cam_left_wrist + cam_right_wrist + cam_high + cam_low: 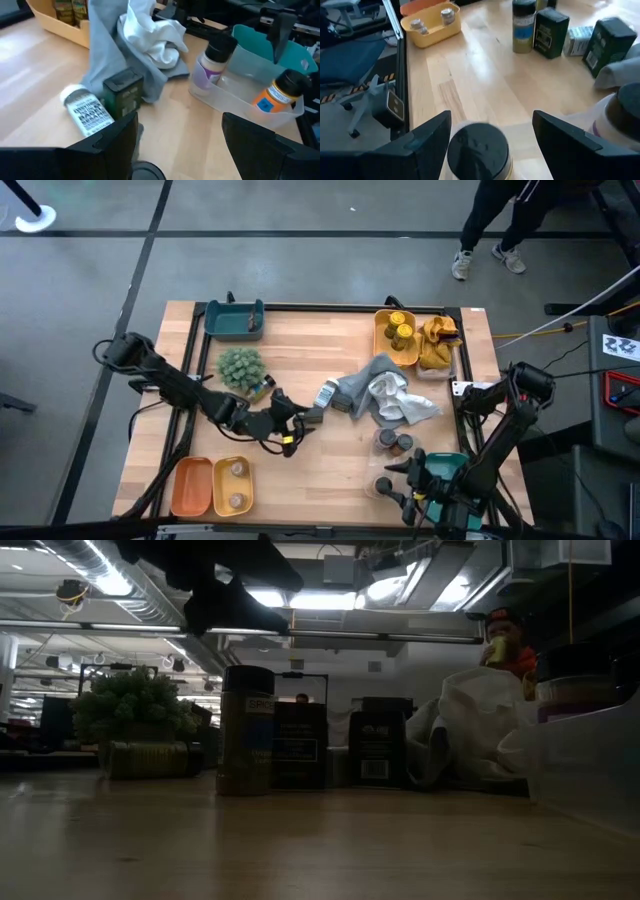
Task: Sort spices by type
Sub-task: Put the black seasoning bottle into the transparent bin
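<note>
The left gripper (296,423) hovers mid-worktop with its fingers spread and nothing between them, just beside a dark green tin (123,91) and a white-labelled jar (86,111) lying on its side against the grey cloth (362,385). The right gripper (398,480) sits at the worktop's near right edge, fingers parted around a black-lidded jar (478,152) without closing on it, beside the teal bin (445,471).

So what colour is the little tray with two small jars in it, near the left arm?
Yellow. The shallow yellow plastic tray shows best in the high view.
</note>
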You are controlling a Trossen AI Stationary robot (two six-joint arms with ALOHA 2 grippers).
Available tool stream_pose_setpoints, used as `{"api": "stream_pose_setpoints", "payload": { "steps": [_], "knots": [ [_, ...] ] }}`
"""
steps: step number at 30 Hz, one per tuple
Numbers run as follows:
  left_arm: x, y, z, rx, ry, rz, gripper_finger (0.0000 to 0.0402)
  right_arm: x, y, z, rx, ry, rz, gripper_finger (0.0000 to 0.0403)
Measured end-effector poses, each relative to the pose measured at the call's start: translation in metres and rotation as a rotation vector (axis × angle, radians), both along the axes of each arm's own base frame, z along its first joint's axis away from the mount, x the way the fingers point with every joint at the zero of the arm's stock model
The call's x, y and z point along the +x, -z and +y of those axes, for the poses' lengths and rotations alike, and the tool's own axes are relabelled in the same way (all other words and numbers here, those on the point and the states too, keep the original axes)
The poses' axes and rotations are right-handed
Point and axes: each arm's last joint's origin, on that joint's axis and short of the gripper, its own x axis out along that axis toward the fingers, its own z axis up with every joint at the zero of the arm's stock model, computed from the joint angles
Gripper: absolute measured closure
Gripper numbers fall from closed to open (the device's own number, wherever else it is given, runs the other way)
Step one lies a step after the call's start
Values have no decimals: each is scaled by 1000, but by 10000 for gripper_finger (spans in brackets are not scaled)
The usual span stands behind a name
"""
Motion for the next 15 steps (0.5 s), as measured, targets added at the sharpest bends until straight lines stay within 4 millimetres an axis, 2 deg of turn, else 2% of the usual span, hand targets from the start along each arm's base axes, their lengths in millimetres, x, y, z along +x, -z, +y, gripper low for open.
{"api": "stream_pose_setpoints", "payload": {
  "steps": [9, 15],
  "knots": [
    [-16, -24, 9, 77, 33, 1, 130, -2, -16, -7, -66, 9, -67, 123],
    [-31, -18, 9, 108, 55, 141, 130, 1, -17, -11, -117, 35, -84, 123]
  ]
}}
